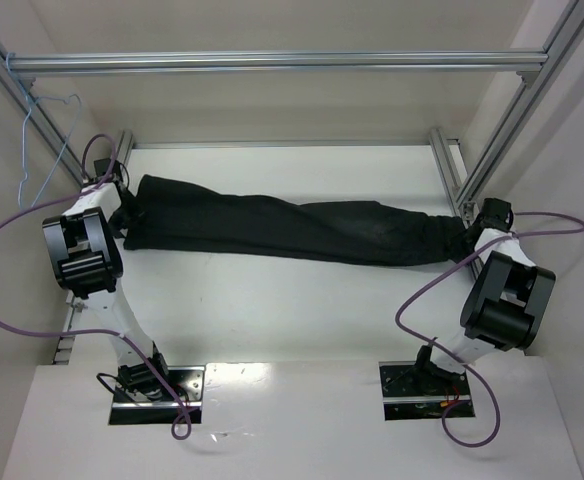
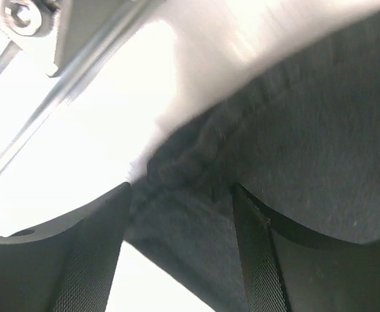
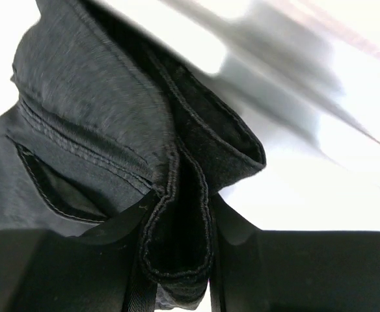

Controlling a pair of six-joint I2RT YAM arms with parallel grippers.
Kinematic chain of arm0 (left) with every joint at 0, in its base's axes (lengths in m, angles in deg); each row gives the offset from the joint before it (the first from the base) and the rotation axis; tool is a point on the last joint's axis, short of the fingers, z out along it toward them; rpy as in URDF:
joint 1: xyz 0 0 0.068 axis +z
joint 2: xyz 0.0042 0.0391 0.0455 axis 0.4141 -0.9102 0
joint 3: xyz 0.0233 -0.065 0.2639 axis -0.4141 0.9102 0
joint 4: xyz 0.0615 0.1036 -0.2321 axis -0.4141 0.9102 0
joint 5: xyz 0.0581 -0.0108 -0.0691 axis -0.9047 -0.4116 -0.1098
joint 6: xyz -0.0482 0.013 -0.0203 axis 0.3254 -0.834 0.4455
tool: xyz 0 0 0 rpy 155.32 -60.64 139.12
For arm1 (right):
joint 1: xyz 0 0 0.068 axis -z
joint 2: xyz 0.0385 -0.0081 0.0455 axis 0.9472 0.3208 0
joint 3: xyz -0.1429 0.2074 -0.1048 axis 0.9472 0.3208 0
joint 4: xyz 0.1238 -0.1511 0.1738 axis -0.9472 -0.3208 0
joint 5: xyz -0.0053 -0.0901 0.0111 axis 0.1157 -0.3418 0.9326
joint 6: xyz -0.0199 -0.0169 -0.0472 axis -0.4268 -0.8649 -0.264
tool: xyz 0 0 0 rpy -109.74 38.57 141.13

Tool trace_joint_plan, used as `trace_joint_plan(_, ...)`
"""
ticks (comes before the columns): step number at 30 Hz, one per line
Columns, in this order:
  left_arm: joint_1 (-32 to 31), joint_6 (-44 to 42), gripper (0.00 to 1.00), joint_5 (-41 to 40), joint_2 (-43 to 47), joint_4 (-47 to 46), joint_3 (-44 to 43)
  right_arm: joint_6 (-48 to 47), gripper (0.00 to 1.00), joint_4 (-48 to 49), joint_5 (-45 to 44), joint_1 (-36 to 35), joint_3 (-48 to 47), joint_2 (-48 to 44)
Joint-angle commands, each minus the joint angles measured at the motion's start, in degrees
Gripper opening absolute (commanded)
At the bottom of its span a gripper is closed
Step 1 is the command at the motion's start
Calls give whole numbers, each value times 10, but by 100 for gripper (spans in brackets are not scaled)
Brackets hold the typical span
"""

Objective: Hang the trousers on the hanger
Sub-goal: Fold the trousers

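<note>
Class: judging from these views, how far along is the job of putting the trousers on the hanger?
Done: the trousers lie stretched across the table. In hand: the right end effector pinches one end; the other end sits inside the left end effector, grip unclear. Remaining: the hanger hangs untouched on the frame.

the counter (image 1: 292,310) was a white, flat surface. one item lay directly on it: the trousers (image 1: 302,228), black, stretched lengthwise across the far half from the left side to the right side. the cloth lay flat along most of its length, with creases near the middle. the left end was the wider. the right end was narrow and bunched. the left arm base (image 1: 147,385) and the right arm base (image 1: 422,385) sat on dark plates at the near edge, well apart. a purple cable (image 1: 182,425) looped down onto the surface beside the left arm base.
</note>
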Motion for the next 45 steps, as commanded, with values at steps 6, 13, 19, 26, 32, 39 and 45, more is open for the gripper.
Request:
trace_joint_plan(6,20,-42,73,148,-31,-105,-49,-8,18,25,0,34,-22,-7)
trace_joint_plan(13,1,-54,72,153,-4,-131,-18,-13,19,42,29,34,-4,-7)
trace_joint_plan(19,1,-43,72,118,-66,-112,-75,-19,19,42,29,34,-4,-1)
trace_joint_plan(26,1,-43,72,90,-87,-69,-96,-19,19,42,34,34,1,-7)
trace_joint_plan(32,1,-43,73,90,-50,-49,-65,-19,19,42,34,34,1,-7)
trace_joint_plan(39,1,-61,65,96,-45,-32,-46,-19,19,42,34,34,1,-7)
trace_joint_plan(45,1,-75,9,85,-66,-42,-46,-19,19,48,39,34,1,-12)
